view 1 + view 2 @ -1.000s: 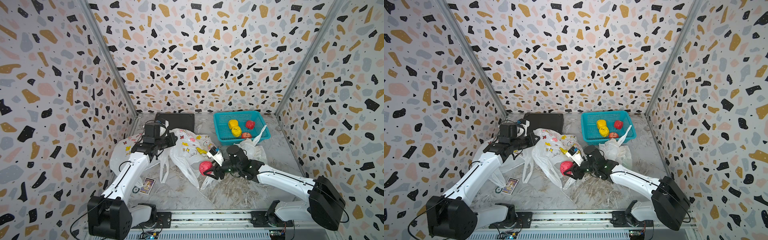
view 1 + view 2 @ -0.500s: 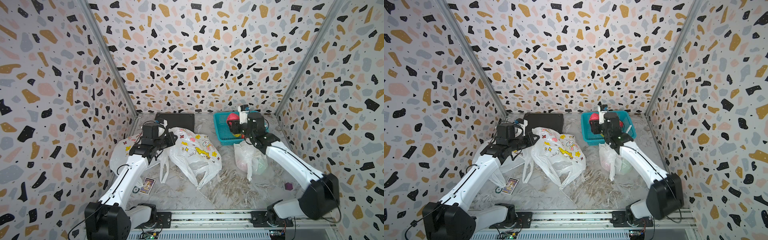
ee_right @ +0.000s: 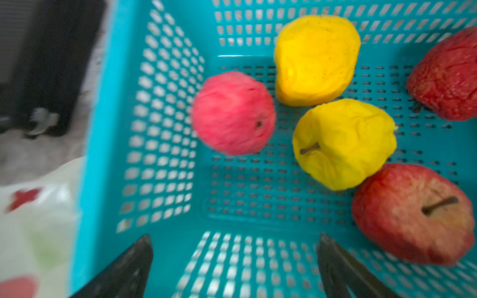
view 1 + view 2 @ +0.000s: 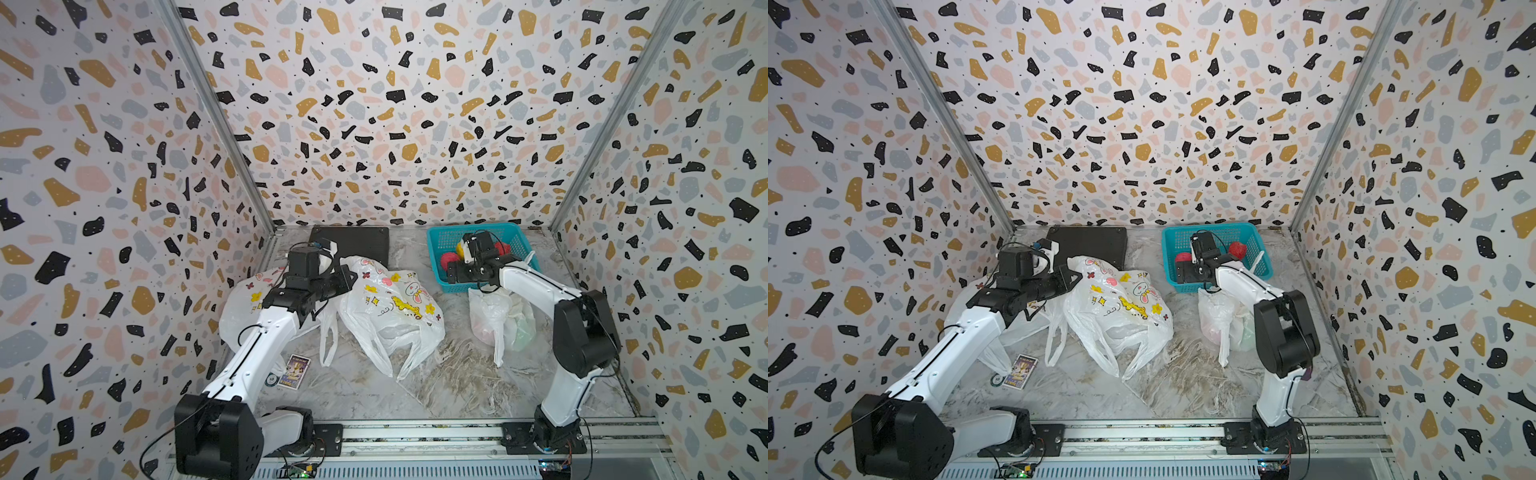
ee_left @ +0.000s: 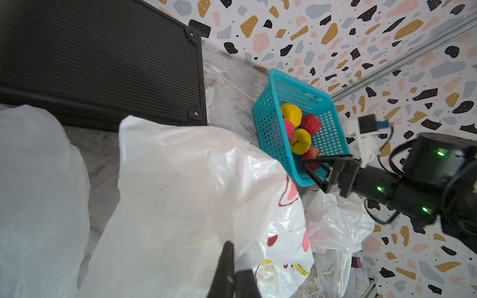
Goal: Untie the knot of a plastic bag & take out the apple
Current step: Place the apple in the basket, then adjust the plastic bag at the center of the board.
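We see the right gripper [image 3: 236, 238] poised over the teal basket [image 3: 165, 129], its jaws spread wide with nothing between them. The pink-red apple [image 3: 233, 113] sits inside the basket, blurred, close against the mesh side wall and just beside a yellow fruit [image 3: 316, 59]. Across the marbled table [image 4: 457, 374], the left gripper [image 5: 229, 260] is pinched tight on the film of the printed plastic bag [image 4: 390, 307], which lies slack between the two arms, near the basket.
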Controlling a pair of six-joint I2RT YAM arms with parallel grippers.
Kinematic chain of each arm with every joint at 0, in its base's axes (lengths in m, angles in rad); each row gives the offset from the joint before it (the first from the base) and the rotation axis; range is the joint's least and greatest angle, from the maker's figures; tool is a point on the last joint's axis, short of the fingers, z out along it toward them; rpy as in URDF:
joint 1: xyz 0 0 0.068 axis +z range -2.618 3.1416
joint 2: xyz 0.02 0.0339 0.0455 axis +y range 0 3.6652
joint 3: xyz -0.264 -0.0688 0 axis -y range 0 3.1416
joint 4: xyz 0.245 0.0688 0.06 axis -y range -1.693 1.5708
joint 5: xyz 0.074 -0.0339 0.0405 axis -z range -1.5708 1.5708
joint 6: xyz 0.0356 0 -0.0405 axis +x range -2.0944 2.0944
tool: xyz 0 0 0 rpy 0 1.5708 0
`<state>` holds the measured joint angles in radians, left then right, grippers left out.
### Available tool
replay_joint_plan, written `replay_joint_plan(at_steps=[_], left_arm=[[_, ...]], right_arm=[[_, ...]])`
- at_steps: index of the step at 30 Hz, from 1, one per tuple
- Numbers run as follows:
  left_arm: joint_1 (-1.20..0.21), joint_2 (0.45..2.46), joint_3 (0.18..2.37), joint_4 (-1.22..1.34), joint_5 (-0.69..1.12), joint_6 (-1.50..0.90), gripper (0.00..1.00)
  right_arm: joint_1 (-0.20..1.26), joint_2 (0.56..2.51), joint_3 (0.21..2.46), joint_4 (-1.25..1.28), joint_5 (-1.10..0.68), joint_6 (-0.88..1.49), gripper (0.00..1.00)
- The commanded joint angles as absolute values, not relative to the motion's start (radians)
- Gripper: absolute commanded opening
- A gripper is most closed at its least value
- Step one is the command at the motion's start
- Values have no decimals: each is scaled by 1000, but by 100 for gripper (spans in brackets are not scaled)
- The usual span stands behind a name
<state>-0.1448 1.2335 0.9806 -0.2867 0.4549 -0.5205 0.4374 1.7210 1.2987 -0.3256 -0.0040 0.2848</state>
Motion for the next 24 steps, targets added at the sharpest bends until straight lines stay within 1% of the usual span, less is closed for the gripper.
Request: replay_joint_plan(at_steps=[1,3,5,7,10,11,12,15,17,19,22,24], left_arm=[[-143,1235,970,-238,472,-525,0],[-142,1234,969,-238,470,-523,0],[-143,1235,969,-238,464,-522,0],[-143,1241,971,-237,465,-525,0],[-142,1246,973,-230,480,-534,0],[-143,1243,967,-227,478,-535,0],[-143,1238,962,-225,477,-536,0],[-143,1234,959,-233,471,-533,0],[-143,1231,953,-236,467,-528,0],[-141,1224,945,-234,457,-529,0],[-141,1202,922,-229,431,-528,0],[-140,1181,898,-221,402,-531,0]], right_arm=[[481,1557,1133,-200,-172,337,100],[518,1474,975,-23,-267,391,100],[556,1443,903,50,-334,415,100],[580,1447,872,112,-376,417,99],[591,1515,913,62,-389,401,91],[591,1538,916,69,-396,403,83],[592,1555,924,72,-406,405,69],[593,1567,966,36,-426,397,17],[609,1524,1002,-2,-418,376,0],[642,1462,1044,-33,-411,339,0],[709,1373,1102,-151,-394,257,0],[746,1315,1075,-167,-371,201,0]])
